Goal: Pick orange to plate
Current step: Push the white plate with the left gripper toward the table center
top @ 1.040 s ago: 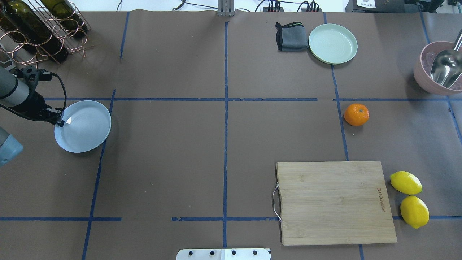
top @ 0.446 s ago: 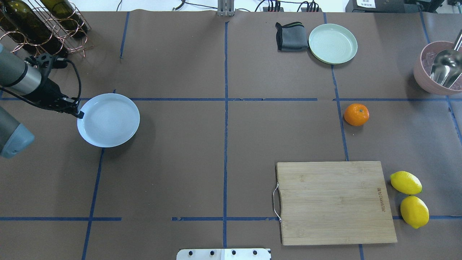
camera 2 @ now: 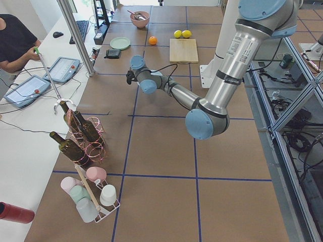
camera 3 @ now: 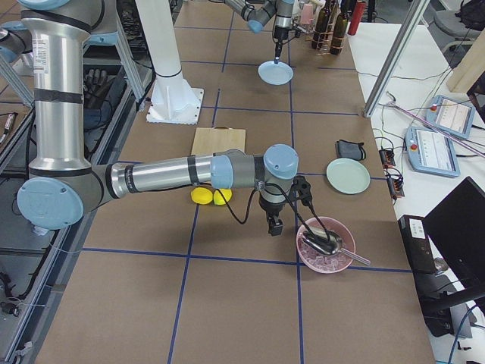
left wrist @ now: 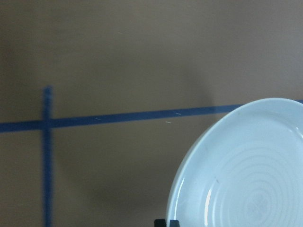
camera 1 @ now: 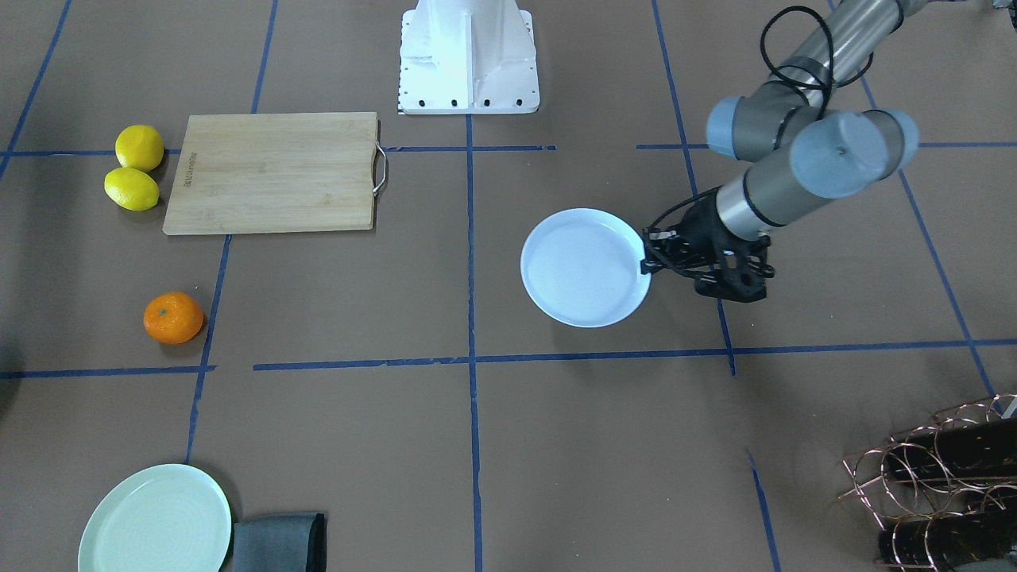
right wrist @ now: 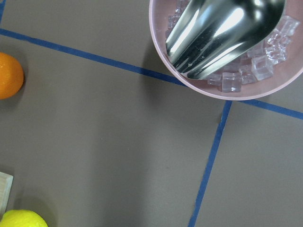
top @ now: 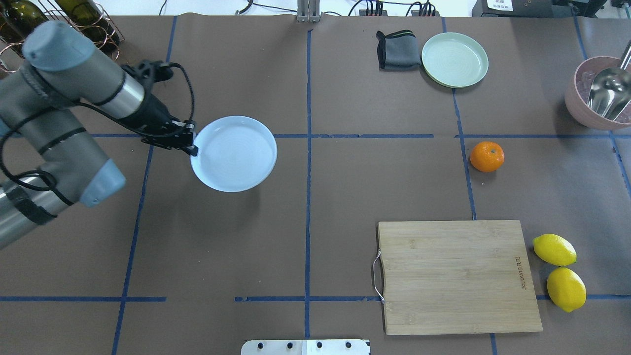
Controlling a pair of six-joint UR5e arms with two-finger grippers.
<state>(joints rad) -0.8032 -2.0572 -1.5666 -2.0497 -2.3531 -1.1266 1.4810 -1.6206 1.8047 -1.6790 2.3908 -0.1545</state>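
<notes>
The cutting board [top: 461, 276] bears a small burnt-in brand mark along its short edge opposite the metal handle; the letters are too small to read with certainty. No other writing is legible.

The orange [top: 487, 156] is small, round and bright, with a tiny dark stem dimple. It rests on the table past the board's far long edge, toward the branded end. Two lemons [top: 554, 249] lie just beside that branded edge.

The plate [top: 234, 154] is pale bluish-white and glossy, with faint concentric rings and a raised rim. It sits well beyond the board's handle end, far from the orange. The left gripper [top: 191, 146] is closed on the plate's rim, on the side away from the board.

The right gripper [camera 3: 273, 227] hangs over the table past the board's branded end. Whether its jaws are open cannot be told.
</notes>
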